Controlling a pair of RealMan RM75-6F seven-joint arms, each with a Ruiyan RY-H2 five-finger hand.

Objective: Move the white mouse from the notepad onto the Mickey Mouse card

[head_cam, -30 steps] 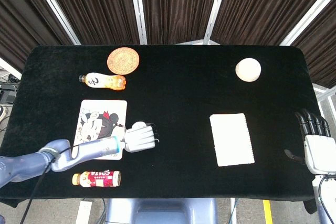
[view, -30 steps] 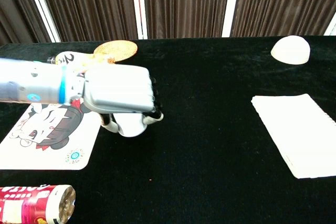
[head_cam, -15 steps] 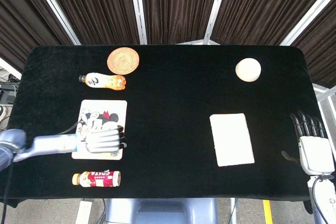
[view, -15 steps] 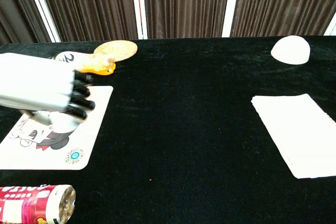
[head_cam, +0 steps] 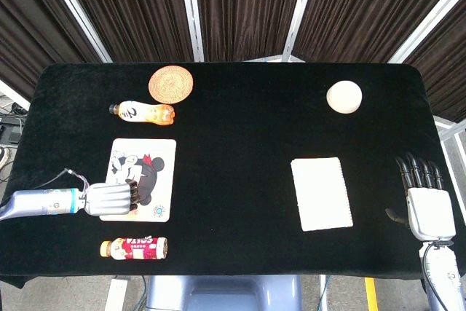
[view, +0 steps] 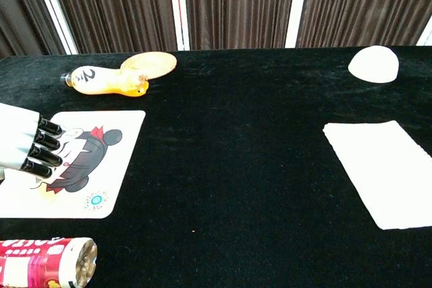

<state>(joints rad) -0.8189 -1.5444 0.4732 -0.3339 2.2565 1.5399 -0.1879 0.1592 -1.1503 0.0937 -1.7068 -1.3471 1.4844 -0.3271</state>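
Red-labelled bottle (head_cam: 134, 247) lies below Mickey Mouse card (head_cam: 149, 172).

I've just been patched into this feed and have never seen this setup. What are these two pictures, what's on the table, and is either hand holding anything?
You are seeing a two-armed robot with human-like hands, through its own cameras. The head view looks down on the whole black table; the chest view looks across it from lower down. The left hand lies over the Mickey Mouse card. The white mouse does not show, so it may be hidden under that hand. The right hand is at the table's right edge, fingers spread, holding nothing. The notepad lies bare. Also there are a woven coaster, an orange bottle, a red bottle and a white round object.
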